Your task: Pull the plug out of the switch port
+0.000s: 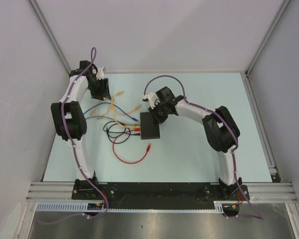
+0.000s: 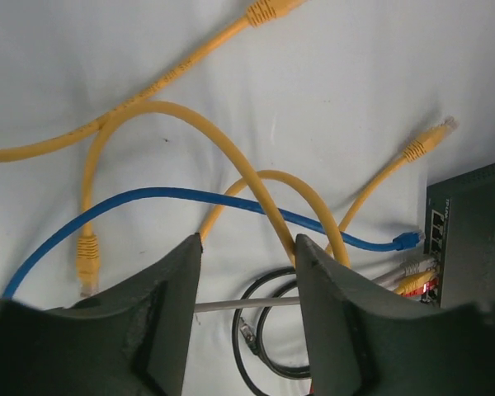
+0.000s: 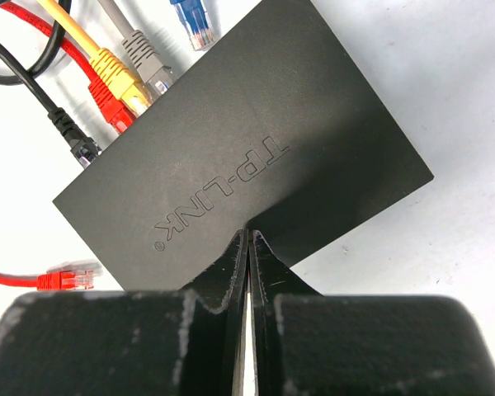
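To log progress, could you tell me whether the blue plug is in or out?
Out: the blue plug lies clear of the switch, a gap between.

Left arm [image 1: 70, 119]: rises from base at near edge of table, elbow bent, reaching to far-left corner. Left gripper [image 2: 247, 285]: angled down, jaws apart. Right arm [image 1: 220, 130]: arched inward toward table centre. Right gripper [image 3: 247, 241]: jaws closed, fingertips together.

Black switch box [image 3: 256, 140]; yellow plug [image 3: 115, 70], red plug [image 3: 111, 111], grey plug [image 3: 144, 58]; blue cable [image 2: 190, 195].
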Motion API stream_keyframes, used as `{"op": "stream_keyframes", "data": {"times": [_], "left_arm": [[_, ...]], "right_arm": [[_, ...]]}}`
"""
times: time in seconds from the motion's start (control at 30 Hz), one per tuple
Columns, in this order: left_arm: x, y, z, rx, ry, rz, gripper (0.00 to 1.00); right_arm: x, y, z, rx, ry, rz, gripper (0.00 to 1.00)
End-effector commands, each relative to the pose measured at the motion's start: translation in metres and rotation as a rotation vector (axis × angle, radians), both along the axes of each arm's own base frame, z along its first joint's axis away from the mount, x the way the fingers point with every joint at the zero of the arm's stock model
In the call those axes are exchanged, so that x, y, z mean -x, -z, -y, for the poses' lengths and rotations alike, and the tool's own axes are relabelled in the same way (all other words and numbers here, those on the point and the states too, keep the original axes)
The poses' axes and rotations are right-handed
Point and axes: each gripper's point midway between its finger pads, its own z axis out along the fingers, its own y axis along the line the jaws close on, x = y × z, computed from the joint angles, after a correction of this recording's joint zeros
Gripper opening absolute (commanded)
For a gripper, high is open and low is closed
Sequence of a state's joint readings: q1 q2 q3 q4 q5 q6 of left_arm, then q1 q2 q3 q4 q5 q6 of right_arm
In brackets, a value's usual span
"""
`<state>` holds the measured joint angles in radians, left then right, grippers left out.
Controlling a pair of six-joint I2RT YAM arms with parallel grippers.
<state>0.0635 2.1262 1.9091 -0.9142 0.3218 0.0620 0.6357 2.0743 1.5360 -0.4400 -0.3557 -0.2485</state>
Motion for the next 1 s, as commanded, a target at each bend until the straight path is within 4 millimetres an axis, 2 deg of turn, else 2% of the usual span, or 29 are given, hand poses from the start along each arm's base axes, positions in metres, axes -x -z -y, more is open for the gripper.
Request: {"op": "stream_keyframes", "data": {"times": [0.0, 0.07, 0.13, 0.2, 0.23, 0.3, 0.4, 0.47, 0.57, 0.6, 0.67, 0.7, 0.73, 0.9, 0.93, 0.97], "left_arm": [[-0.014, -0.025, 0.011, 0.022, 0.034, 0.075, 0.5], [-0.012, -0.029, 0.009, 0.017, 0.042, 0.082, 0.42], [-0.006, -0.032, 0.009, 0.02, 0.051, 0.079, 0.38], [-0.002, -0.028, 0.008, 0.029, 0.033, 0.065, 0.47], [0.0, -0.027, 0.009, 0.041, 0.031, 0.06, 0.59], [0.0, -0.023, 0.012, 0.056, 0.035, 0.053, 0.63], [-0.009, -0.017, 0.016, 0.057, 0.044, 0.054, 0.6], [-0.013, -0.009, 0.018, 0.05, 0.054, 0.044, 0.53], [-0.014, -0.016, 0.014, 0.016, 0.062, 0.058, 0.4], [-0.011, -0.023, 0.013, 0.007, 0.069, 0.068, 0.27], [-0.003, -0.03, 0.007, -0.004, 0.074, 0.067, 0.15], [0.003, -0.041, 0.004, -0.011, 0.087, 0.084, 0.04], [0.006, -0.045, 0.001, -0.015, 0.096, 0.087, 0.0], [0.032, -0.078, -0.026, -0.079, 0.194, 0.065, 0.0], [0.034, -0.072, -0.029, -0.075, 0.214, 0.026, 0.0], [0.04, -0.087, -0.034, -0.088, 0.238, 0.02, 0.0]], "right_arm": [[0.009, 0.027, 0.014, 0.091, 0.001, -0.039, 0.04], [0.01, 0.027, 0.014, 0.091, -0.002, -0.038, 0.05], [0.01, 0.028, 0.014, 0.09, -0.001, -0.039, 0.04], [0.011, 0.028, 0.013, 0.089, -0.004, -0.042, 0.05], [0.011, 0.03, 0.013, 0.091, -0.005, -0.046, 0.04], [0.01, 0.03, 0.013, 0.09, -0.007, -0.046, 0.04], [0.01, 0.032, 0.012, 0.092, -0.009, -0.05, 0.04], [0.01, 0.031, 0.011, 0.09, -0.011, -0.047, 0.04], [0.01, 0.03, 0.013, 0.094, -0.005, -0.046, 0.05], [0.01, 0.03, 0.014, 0.094, -0.003, -0.044, 0.05], [0.009, 0.03, 0.013, 0.092, -0.001, -0.042, 0.05], [0.009, 0.03, 0.013, 0.091, -0.001, -0.041, 0.05], [0.009, 0.03, 0.013, 0.09, -0.001, -0.042, 0.05], [0.007, 0.032, 0.016, 0.09, 0.007, -0.051, 0.05], [0.007, 0.033, 0.017, 0.091, 0.008, -0.055, 0.05], [0.007, 0.034, 0.017, 0.091, 0.009, -0.057, 0.05]]}}
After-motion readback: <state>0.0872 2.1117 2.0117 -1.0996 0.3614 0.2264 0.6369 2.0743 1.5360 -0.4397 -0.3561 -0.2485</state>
